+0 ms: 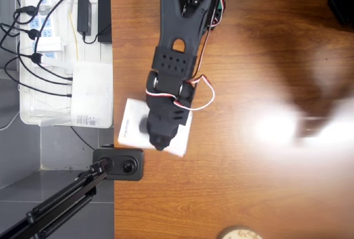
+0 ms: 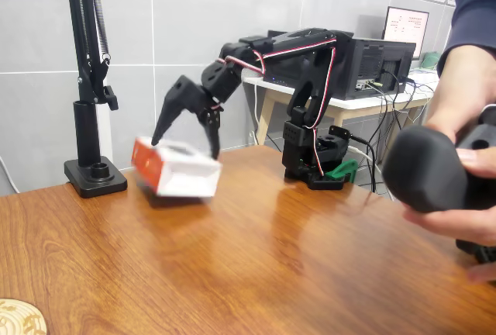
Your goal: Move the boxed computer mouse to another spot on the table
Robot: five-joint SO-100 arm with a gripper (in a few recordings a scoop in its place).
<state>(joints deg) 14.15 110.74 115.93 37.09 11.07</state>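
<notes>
Tool [image 2: 186,143] above boxed mouse [image 2: 177,168] — table's [image 2: 256,273] left edge

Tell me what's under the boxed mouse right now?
In the fixed view the boxed computer mouse looks blurred above the table; contact underneath is unclear. The gripper straddles it from above.

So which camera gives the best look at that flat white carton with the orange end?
The fixed view: the flat white carton with the orange end shows side-on and slightly blurred, between the open black gripper fingers. Overhead, the arm covers most of the carton.
</notes>
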